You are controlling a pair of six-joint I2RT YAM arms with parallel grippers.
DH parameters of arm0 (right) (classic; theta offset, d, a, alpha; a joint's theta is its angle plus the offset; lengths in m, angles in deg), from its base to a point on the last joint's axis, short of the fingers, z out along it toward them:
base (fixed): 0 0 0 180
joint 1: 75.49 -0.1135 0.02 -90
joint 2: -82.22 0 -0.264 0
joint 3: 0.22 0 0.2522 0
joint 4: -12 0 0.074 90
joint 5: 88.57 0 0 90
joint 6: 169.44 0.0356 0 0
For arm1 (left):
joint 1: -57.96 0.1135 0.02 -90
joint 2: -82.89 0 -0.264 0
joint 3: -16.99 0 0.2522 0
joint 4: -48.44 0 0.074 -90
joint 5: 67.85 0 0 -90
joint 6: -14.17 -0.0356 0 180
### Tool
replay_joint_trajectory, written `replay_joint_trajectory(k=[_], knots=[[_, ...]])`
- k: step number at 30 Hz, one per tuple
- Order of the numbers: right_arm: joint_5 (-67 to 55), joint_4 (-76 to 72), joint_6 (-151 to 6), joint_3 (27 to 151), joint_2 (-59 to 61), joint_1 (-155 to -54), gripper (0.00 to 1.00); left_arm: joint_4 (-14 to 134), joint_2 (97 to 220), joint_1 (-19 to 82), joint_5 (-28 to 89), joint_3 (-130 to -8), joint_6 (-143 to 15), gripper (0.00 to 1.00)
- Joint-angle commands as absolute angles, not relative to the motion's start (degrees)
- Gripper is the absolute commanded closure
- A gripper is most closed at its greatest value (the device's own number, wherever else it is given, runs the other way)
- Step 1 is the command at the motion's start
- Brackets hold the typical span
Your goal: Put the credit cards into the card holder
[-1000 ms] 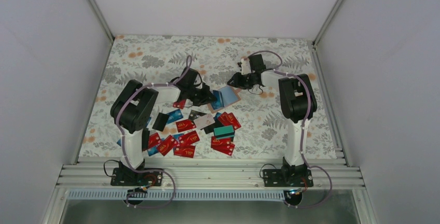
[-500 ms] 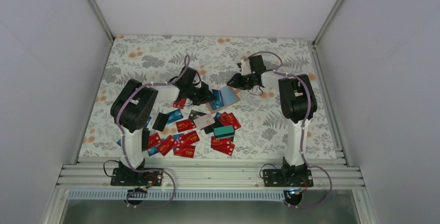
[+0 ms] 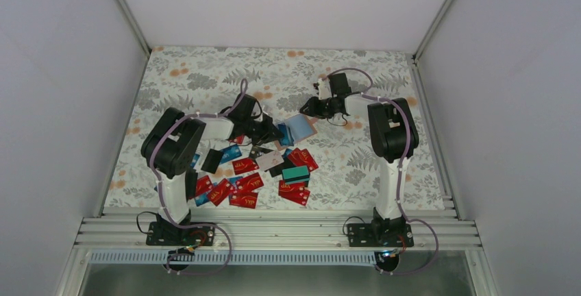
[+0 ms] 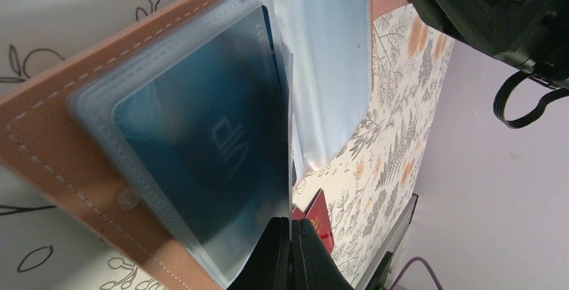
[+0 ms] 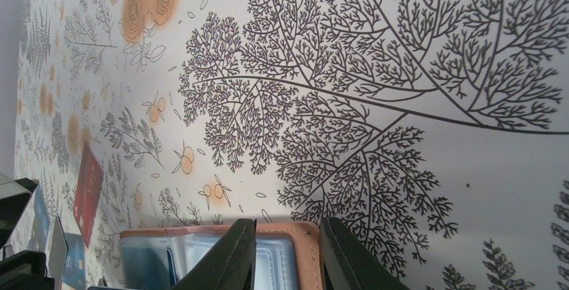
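Between left jaws pressed together, blue card edge, card half inside card holder sleeve, right jaws part open over its tan rim.

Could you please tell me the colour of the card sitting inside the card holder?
Blue card, marked VIP; clearest in left wrist view.

Between the black fingers of my right end effector, the card holder shows tan leather, pale stitching and blue-grey sleeves. Ahead of my left end effector, a deep blue card reads pale VIP. The table is white, printed with dark ferns and orange blossoms.
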State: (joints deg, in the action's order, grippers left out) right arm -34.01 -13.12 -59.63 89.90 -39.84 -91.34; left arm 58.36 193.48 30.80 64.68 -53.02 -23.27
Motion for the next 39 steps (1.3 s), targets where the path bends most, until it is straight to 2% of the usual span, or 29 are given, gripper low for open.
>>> replay_joint_trajectory(k=[1, 16, 27, 39], knots=[[-31.7, -17.76, -60.63, 87.68, -41.32, -92.59, 0.73, 58.08, 194.6, 30.97, 65.24, -55.2, -23.63, 0.98], [-31.88, -17.85, -60.67, 87.82, -41.46, -92.6, 0.73, 58.3, 196.96, 30.96, 65.22, -57.81, -24.24, 0.98], [-31.97, -17.83, -60.78, 87.87, -41.5, -92.58, 0.73, 59.16, 192.87, 30.89, 64.95, -53.53, -21.64, 0.98], [-30.6, -17.68, -61.05, 87.01, -40.43, -93.68, 0.73, 57.95, 195.83, 30.93, 65.92, -55.03, -22.18, 0.98]])
